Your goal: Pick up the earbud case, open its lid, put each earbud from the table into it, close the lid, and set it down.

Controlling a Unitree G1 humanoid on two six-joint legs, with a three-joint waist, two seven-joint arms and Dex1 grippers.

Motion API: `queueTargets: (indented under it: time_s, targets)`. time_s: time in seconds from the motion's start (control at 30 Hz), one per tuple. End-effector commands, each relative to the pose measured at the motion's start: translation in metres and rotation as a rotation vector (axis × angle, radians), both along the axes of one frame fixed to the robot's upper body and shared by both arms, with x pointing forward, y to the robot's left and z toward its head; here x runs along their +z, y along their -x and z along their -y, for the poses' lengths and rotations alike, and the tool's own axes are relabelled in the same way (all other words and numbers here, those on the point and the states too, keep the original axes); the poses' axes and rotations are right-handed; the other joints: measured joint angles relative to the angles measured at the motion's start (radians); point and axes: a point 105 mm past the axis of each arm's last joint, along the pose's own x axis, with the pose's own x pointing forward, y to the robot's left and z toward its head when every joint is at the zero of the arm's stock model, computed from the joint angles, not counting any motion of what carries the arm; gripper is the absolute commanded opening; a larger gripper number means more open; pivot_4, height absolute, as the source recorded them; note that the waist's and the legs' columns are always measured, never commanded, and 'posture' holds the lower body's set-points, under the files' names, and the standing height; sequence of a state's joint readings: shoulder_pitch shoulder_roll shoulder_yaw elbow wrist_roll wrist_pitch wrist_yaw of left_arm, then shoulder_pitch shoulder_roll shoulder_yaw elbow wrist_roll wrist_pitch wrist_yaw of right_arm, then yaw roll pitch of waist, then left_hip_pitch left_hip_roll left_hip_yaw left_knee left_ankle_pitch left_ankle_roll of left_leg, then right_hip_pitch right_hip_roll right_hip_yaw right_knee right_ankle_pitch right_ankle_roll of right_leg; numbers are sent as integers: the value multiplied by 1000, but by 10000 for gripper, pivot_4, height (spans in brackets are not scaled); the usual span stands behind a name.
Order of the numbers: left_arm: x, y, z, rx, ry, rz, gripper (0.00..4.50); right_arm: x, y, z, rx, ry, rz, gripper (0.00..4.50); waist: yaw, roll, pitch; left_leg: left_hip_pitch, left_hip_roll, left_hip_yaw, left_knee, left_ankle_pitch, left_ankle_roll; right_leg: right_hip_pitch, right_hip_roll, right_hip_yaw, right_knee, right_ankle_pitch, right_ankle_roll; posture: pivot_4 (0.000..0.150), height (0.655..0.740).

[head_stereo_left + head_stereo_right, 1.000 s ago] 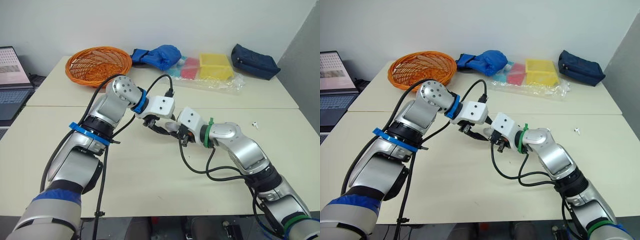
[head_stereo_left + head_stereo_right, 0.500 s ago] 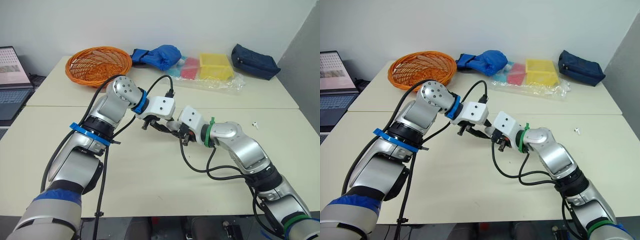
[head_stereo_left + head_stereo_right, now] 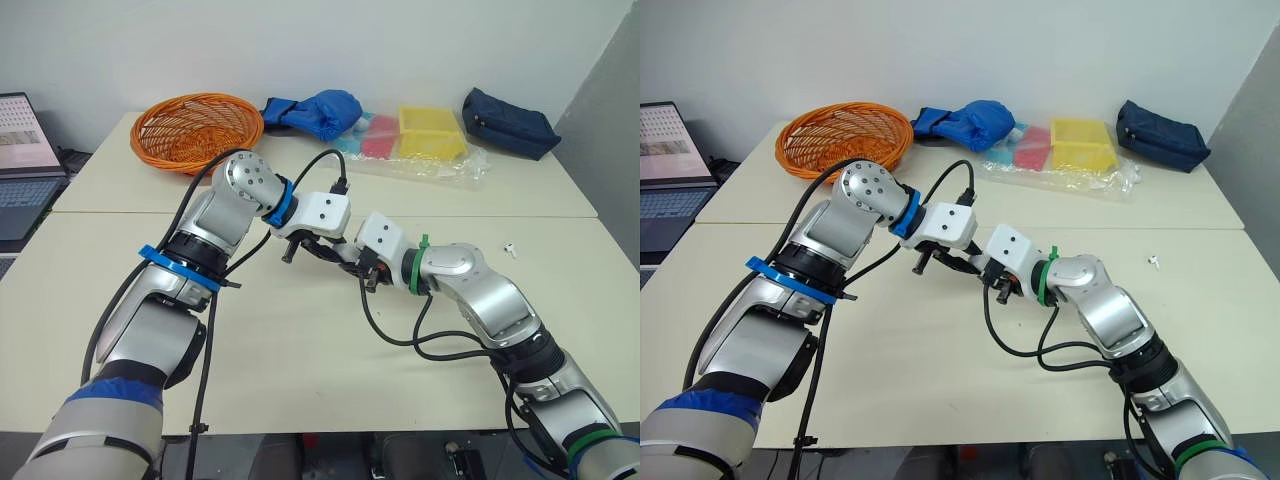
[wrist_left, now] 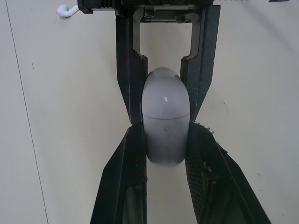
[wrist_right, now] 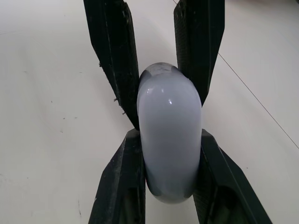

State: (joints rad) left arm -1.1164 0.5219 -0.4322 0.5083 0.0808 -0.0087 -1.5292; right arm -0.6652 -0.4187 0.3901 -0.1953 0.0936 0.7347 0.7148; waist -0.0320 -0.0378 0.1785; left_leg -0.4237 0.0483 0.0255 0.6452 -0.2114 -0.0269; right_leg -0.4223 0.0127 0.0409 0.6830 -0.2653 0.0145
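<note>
earbud case [image 4: 165, 109], closed, seam unbroken, held in the air above the tabletop [image 3: 300, 380], near its middle, where the two arms meet. pinched from opposite ends: left jaws pressed against both flanks of one half, right jaws against both flanks of the other, fingers of the two nearly meeting at the seam. compared with a second ago, left jaws closed onto the case, left wrist still; case in the same place. probably a regrip settling into a two-handed hold, opening not yet begun. one white earbud [image 3: 510, 248] lying well apart on the tabletop, on the robot's right, waiting to be loaded; second earbud not made out. farther back, orange basket [image 3: 196, 128], dark blue pouch [image 3: 508, 122], and a laptop [image 3: 22, 150] at the far left.
</note>
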Motion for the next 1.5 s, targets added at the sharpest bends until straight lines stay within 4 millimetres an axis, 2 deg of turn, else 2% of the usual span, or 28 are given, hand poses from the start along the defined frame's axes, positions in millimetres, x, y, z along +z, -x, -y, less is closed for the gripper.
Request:
queueTargets:
  time_s: [0.03,0.1,0.3,0.33,0.47,0.53,0.57,0.6,0.67,0.73,0.83,0.93,1.03,1.13,1.5]
  targets:
    - [12,2,7,1,71,14,7338,21,-3,1,2,-16,85,15910,0,0,0,0,0,0,0,0,0,0,0,0,0,0,0,1500,7400]
    - [10,2,6,8,81,-4,7338,19,-2,3,11,-9,79,21272,0,0,0,0,0,0,0,0,0,0,0,0,0,0,0,1500,7400]
    - [0,10,-2,43,141,-124,7338,24,5,18,35,-28,47,43864,0,0,0,0,0,0,0,0,0,0,0,0,0,0,0,1500,7400]
    - [1,8,-3,71,232,-160,7338,30,12,27,57,-37,39,44518,0,0,0,0,0,0,0,0,0,0,0,0,0,0,0,1500,7400]
    - [3,2,-18,197,578,-302,7338,50,38,46,144,-62,34,44518,2,0,0,0,0,-1,0,0,0,0,-1,-1,0,0,0,1500,7400]
    - [24,0,-24,198,896,-218,7338,62,50,47,191,-127,17,44518,-2,0,0,0,0,-1,1,0,0,0,-1,0,0,0,0,1500,7400]
    - [30,0,-27,203,979,-190,7338,65,53,47,202,-143,12,44518,-1,0,0,1,1,-1,0,0,0,1,-1,0,0,0,0,1500,7400]
    - [26,-1,-32,249,1006,-231,7338,69,56,46,216,-173,19,44518,0,0,0,1,1,-2,1,0,0,1,-1,0,0,0,0,1500,7400]
    - [6,11,-33,319,954,-371,7338,77,57,45,219,-243,18,44518,-3,0,0,1,1,-4,1,0,0,2,0,0,1,1,-1,1500,7400]
    - [-3,34,-31,273,973,-490,7338,79,55,45,215,-264,29,44518,-5,0,0,3,1,-3,1,0,0,2,0,1,4,1,0,1500,7400]
    - [-15,54,-28,176,971,-338,7338,84,48,44,214,-276,68,44518,0,0,0,7,0,0,1,0,0,3,-1,2,6,1,0,1500,7400]
    - [-25,51,-23,172,1018,-274,7338,87,39,41,229,-266,97,44518,6,0,0,7,0,0,2,1,1,3,-1,1,6,2,1,1500,7400]
    - [-34,47,-18,204,1053,-256,7338,78,30,38,248,-200,104,44518,6,0,-1,8,-1,2,2,4,5,4,-1,2,5,6,3,1500,7400]
    - [-31,47,-14,189,1076,-256,7338,71,31,36,287,-149,119,44518,3,0,-1,9,0,2,2,4,6,6,0,3,1,8,4,1500,7400]
    - [-31,53,-12,164,1073,-263,7338,76,18,32,242,-182,110,44518,3,0,-1,7,0,3,0,4,6,5,0,3,-2,9,5,1500,7400]
